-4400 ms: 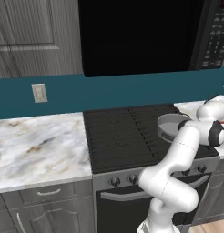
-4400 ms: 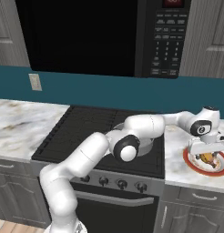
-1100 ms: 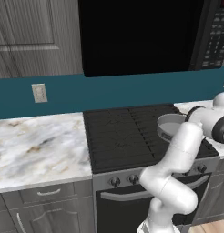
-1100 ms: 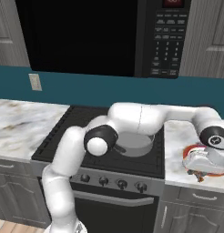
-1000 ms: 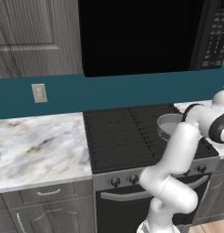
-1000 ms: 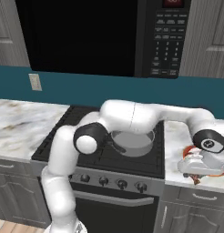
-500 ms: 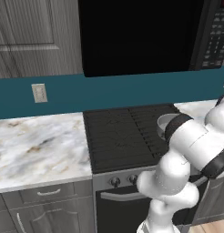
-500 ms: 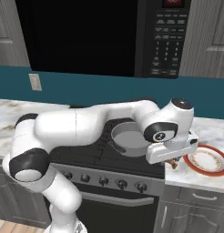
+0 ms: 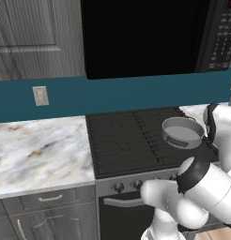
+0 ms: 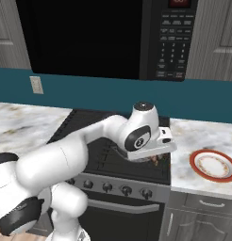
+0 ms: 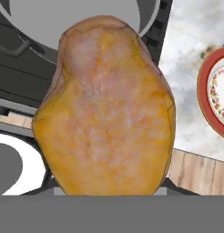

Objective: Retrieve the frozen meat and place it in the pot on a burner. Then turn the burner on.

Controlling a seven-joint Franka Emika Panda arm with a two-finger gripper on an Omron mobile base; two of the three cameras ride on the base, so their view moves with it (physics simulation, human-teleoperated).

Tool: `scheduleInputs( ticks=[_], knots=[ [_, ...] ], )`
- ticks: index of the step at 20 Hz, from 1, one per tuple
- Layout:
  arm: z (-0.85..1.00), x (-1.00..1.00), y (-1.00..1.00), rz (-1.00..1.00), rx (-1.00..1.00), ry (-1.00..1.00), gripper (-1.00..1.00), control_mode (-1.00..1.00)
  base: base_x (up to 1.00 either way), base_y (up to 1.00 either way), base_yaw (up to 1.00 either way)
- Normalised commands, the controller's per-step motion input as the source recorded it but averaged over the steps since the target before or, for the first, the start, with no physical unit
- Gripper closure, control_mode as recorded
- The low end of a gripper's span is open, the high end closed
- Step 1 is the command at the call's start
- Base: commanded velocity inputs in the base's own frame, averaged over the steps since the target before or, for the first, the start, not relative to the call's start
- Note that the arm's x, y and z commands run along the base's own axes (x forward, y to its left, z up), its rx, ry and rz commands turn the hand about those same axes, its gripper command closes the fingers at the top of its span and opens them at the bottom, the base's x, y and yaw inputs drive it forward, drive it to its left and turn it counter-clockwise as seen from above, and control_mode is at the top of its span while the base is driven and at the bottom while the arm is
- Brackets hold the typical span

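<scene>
The pincer point(image 10: 154, 158) pinches the frozen meat point(image 11: 104, 109), carried just above the stove's front right edge, near the pot point(image 9: 182, 131) and apart from the plate point(image 10: 213, 165) on the counter point(image 10: 203, 136). Judged stiff, light and probably slick; a grip across its narrow middle seems safest.

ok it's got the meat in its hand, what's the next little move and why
Probably carry the frozen meat a bit further until it is over the pot, then lower. The hand view shows the meat gripped with the pot's rim just ahead, and the red-rimmed plate is bare.
</scene>
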Motion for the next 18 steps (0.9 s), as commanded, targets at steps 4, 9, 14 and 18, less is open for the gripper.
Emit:
scheduleInputs(
  ticks=[4, 9, 14, 18],
  knots=[
    [0.14, 0.33, 0.0, -0.14, 0.15, -0.13, 1.0, -1.0, 0.0, 0.0, 0.0],
    [0.0, 0.34, 0.2, -0.16, 0.05, -0.17, 1.0, -1.0, 0.0, 0.0, 0.0],
    [0.0, 0.21, 0.24, -0.07, 0.01, -0.07, 1.0, -1.0, 0.0, 0.0, 0.0],
    [0.0, 0.35, 0.34, 0.0, 0.0, 0.0, 1.0, -1.0, 0.0, 0.0, 0.0]
  ],
)
